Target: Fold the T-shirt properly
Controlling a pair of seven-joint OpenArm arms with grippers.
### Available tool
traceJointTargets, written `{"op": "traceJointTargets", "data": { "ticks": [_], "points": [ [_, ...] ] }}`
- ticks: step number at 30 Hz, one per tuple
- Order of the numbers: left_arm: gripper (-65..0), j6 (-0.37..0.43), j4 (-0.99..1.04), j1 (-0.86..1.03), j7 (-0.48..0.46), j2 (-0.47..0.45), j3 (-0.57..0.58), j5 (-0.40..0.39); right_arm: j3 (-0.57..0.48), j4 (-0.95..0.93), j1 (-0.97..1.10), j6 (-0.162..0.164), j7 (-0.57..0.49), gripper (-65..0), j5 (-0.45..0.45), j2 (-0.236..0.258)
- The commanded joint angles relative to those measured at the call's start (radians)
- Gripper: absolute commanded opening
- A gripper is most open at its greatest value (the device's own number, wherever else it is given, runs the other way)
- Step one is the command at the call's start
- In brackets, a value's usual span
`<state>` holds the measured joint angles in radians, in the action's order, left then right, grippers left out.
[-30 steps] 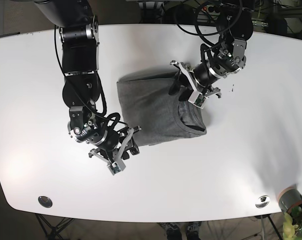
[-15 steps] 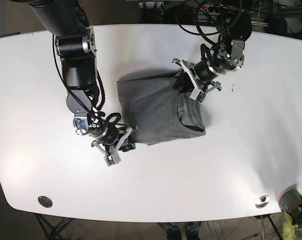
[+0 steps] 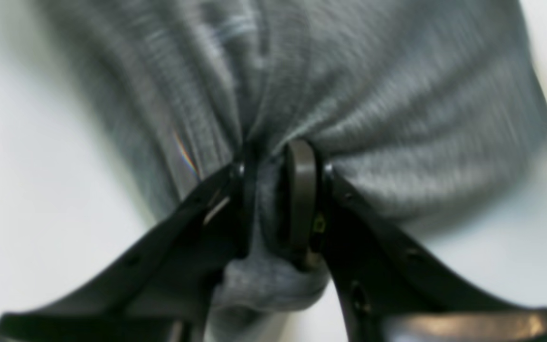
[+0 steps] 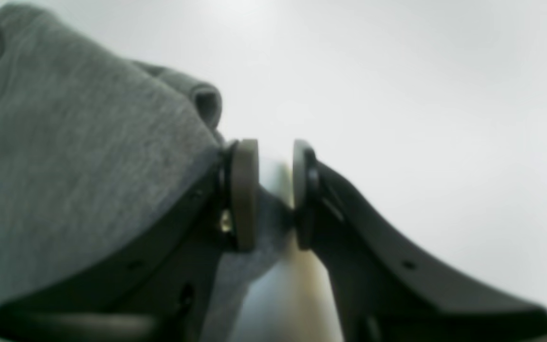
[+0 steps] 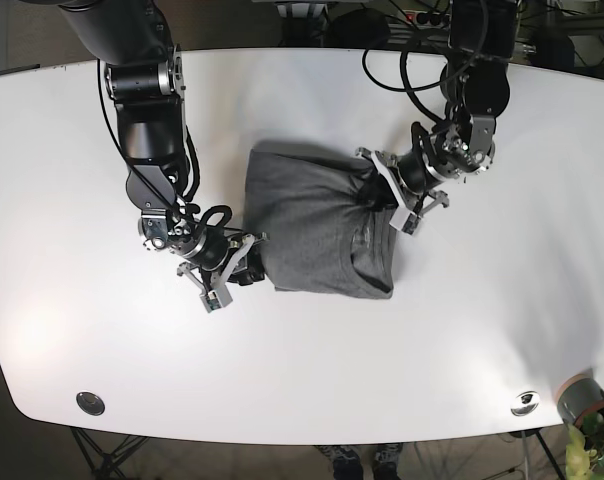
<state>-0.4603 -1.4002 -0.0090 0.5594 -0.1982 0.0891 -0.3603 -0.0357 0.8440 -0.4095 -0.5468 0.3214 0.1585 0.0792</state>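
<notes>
The grey T-shirt (image 5: 312, 225) lies in a folded bundle at the middle of the white table (image 5: 482, 320). My left gripper (image 5: 384, 192) is at its right edge. In the left wrist view this gripper (image 3: 273, 156) is shut on a bunched fold of the shirt (image 3: 359, 95), with cloth puckering out from the pads. My right gripper (image 5: 244, 270) is at the shirt's lower left corner. In the right wrist view it (image 4: 274, 161) is closed on the thin edge of the shirt (image 4: 64, 142), which drapes off to the left.
Two metal discs (image 5: 90, 403) (image 5: 525, 403) sit in the table near its front edge. A potted plant (image 5: 582, 402) stands past the front right corner. Cables and stands crowd the far edge behind the arms.
The left gripper has moved down and slightly outward, pulling the shirt's right edge over. The right gripper has moved down at the lower left corner. The shirt now looks narrower and more bundled.
</notes>
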Motion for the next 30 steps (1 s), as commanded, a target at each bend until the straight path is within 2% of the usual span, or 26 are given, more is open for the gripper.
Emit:
{"op": "traceJointTargets", "data": {
  "ticks": [1,8,16,19,24,30],
  "points": [
    [-55.6,0.01,0.028,-0.047,0.006,-0.011,-0.002,0.01,0.001,0.065,0.014,-0.005,0.017,-54.1,-0.004,0.018],
    [-55.6,0.01,0.134,-0.185,0.008,-0.053,0.033,0.01,0.004,0.219,0.131,-0.003,0.057,-54.1,-0.004,0.035],
    [-55.6,0.01,0.307,-0.34,0.004,-0.063,0.134,0.01,0.0,0.352,0.294,-0.003,0.074,-54.1,-0.004,0.023],
    [-55.6,0.01,0.355,-0.383,-0.016,-0.063,0.171,0.01,-0.002,0.412,0.364,-0.003,0.074,-54.1,-0.006,-0.022],
    [-55.4,0.01,0.359,-0.398,-0.068,-0.094,0.189,0.01,-0.01,0.509,0.446,-0.003,0.092,-54.1,-0.007,-0.066],
    [-52.8,0.013,0.359,-0.432,-0.069,-0.102,0.186,0.008,-0.096,0.594,0.478,-0.003,0.149,-54.1,-0.004,-0.072]
  ]
}}
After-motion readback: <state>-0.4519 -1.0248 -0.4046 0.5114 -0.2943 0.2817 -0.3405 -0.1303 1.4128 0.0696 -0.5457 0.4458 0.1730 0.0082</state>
